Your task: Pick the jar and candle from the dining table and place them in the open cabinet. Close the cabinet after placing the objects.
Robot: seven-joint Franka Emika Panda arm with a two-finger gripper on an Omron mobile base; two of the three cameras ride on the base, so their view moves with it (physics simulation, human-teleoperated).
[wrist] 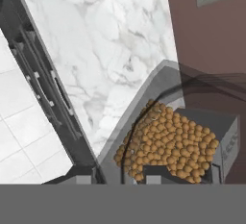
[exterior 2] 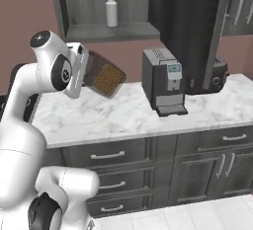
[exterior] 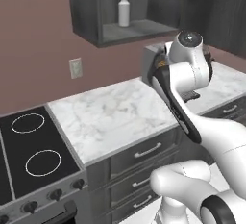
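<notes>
Now your gripper is clamped on the jar, which tilts out ahead of it, above the marble counter, below the open cabinet.

Open cabinet shelf roomy beside spray bottle, coffee machine crowding counter right

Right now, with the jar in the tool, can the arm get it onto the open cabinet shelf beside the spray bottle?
Probably yes. The tool is shut on the clear glass jar of brown grains, held tilted above the white marble counter. The grey open cabinet shelf above has bare space right of the white spray bottle.
</notes>
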